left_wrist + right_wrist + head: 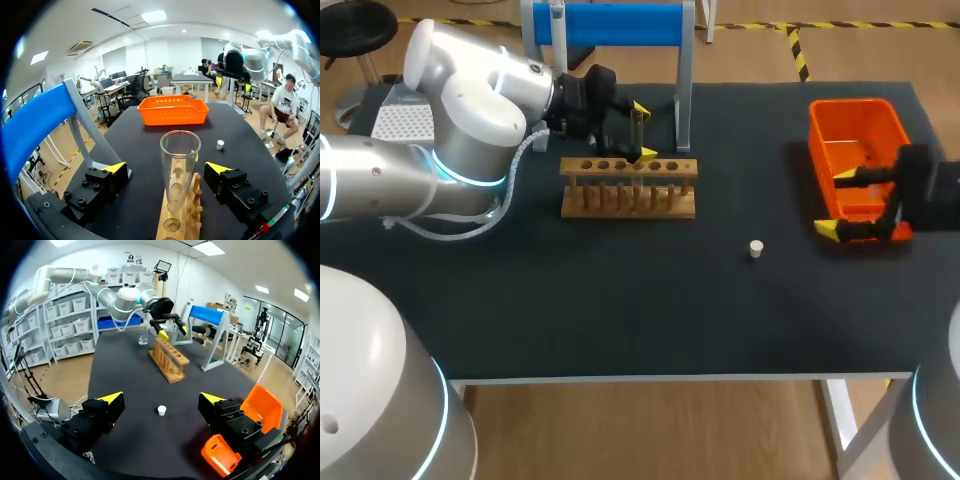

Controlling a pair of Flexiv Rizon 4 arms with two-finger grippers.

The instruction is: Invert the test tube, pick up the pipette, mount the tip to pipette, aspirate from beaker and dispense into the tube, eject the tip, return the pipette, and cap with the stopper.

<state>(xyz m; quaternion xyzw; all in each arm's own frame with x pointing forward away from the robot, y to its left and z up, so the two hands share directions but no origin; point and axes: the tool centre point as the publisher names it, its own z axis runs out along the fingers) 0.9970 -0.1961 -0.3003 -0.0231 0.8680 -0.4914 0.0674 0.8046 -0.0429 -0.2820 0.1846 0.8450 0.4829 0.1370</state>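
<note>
The left hand is held low over the wooden rack. Its fingers are spread apart on either side of the test tube, and neither is seen to touch it. The test tube is stood upright in a hole of the rack, with its open mouth upward. In the head view the rack is placed toward the back of the dark bench, just in front of the blue stand.

The right hand is held at the near end of the orange basket, with its fingers parted and nothing between them. The white stopper is left lying on the bench between the rack and the basket, apart from both. In the right wrist view the stopper is seen just ahead of the open hand. A glass beaker is made out beyond the rack, near the left arm.
</note>
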